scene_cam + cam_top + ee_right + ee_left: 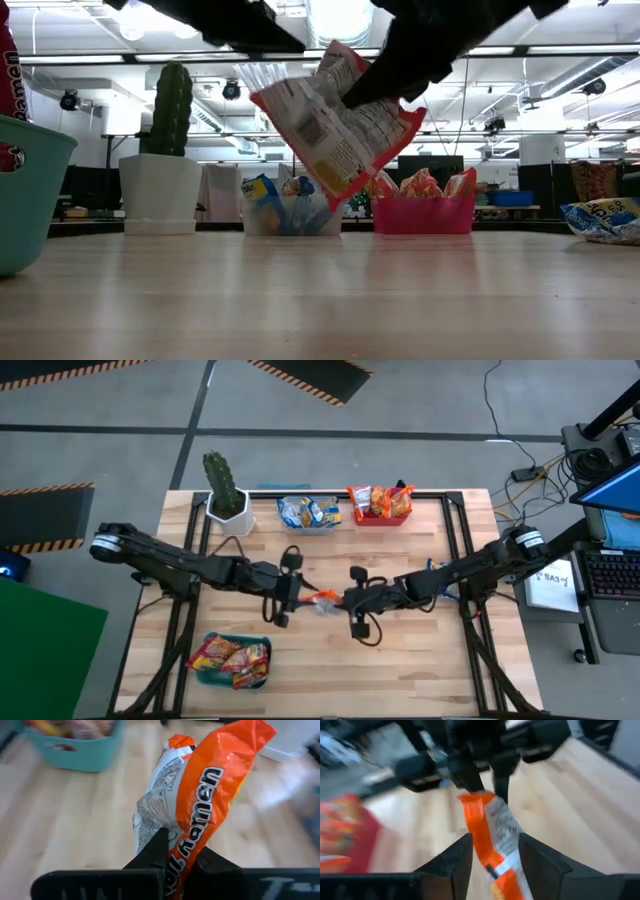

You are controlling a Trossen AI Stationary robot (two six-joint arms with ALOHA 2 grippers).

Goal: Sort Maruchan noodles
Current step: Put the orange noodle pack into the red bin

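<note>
Handover in mid-air: right gripper (180, 857) is clenched on the orange packet (210, 795), held above the table between both arms, while the left gripper (492, 852) stands released around it. Next, probably carrying it toward the red bin (380, 515).

Overhead view looks straight down; low view level at tabletop; both wrist views close on orange packet (210, 795).

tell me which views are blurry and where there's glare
Left wrist view: motion blur smears the right gripper and red bin. Right wrist view: packet sharp, teal bin soft. Low view: ceiling lights glare, arms silhouetted. High view: evenly lit.
</note>
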